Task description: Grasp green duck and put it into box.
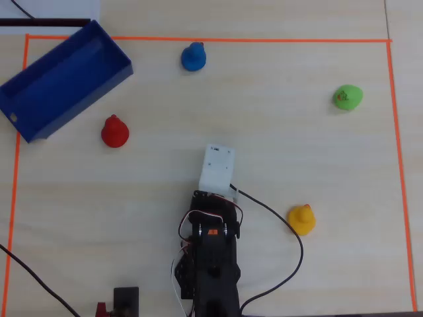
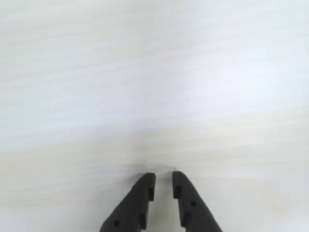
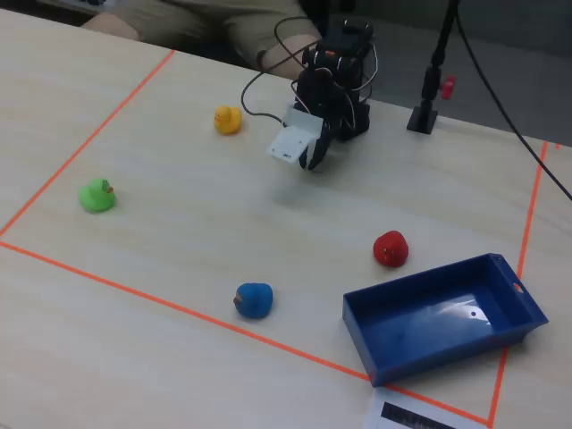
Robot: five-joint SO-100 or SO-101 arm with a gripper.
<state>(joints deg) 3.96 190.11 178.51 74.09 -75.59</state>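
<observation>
In the wrist view we see our gripper (image 2: pixel 163 185) with its two dark fingers nearly together, only a narrow slit between them, holding nothing above bare pale table (image 2: pixel 154 87). In the overhead view the arm (image 1: pixel 211 264) sits folded low at the bottom centre. The yellow duck (image 1: pixel 301 218) lies nearest, to its right. The red duck (image 1: pixel 114 131) rests just beside the box (image 1: pixel 39 112) at upper left. The blue duck (image 1: pixel 193 57) sits near the top tape line (image 1: pixel 264 41). The green duck (image 1: pixel 347 97) is far right, well apart from the box.
</observation>
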